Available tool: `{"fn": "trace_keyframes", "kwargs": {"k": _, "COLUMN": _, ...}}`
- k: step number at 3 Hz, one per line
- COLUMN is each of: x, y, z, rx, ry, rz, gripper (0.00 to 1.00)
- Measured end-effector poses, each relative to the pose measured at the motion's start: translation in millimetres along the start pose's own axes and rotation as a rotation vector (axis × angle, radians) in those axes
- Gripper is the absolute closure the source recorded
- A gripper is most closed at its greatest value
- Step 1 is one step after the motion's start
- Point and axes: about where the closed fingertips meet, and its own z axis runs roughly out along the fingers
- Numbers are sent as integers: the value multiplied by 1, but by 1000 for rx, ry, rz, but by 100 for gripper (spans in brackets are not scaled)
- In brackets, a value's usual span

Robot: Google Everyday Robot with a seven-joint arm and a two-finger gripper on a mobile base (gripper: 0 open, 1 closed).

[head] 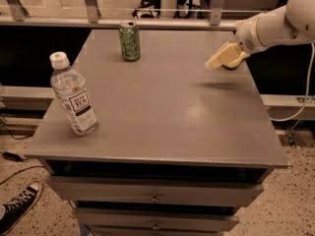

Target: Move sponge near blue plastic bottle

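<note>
The blue plastic bottle (pixel 74 96), clear with a white cap and a white-and-dark label, stands upright near the table's front left. My gripper (pixel 216 61), cream-coloured on a white arm, reaches in from the right and hangs low over the table's back right. The pale yellow sponge (pixel 237 58) lies right there. The gripper covers most of it, and the two blend together. I cannot tell whether the gripper touches the sponge. The sponge and bottle are far apart, at opposite sides of the table.
A green drink can (pixel 130 41) stands at the back, left of the middle. The grey table (pixel 167 112) has drawers below its front edge. A railing runs behind it. A black sneaker (pixel 17 210) is on the floor at the lower left.
</note>
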Motion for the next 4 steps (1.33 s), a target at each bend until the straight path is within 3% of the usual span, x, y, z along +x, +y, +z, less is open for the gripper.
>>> {"fn": "trace_keyframes", "kwargs": {"k": 1, "x": 15, "y": -20, "z": 12, "rx": 31, "ry": 14, "rz": 43, "gripper": 0}}
{"fn": "trace_keyframes", "kwargs": {"k": 3, "x": 52, "y": -26, "z": 27, "rx": 39, "ry": 80, "rz": 103, "gripper": 3}}
{"fn": "trace_keyframes", "kwargs": {"k": 4, "x": 52, "y": -21, "z": 31, "rx": 18, "ry": 71, "rz": 121, "gripper": 33}}
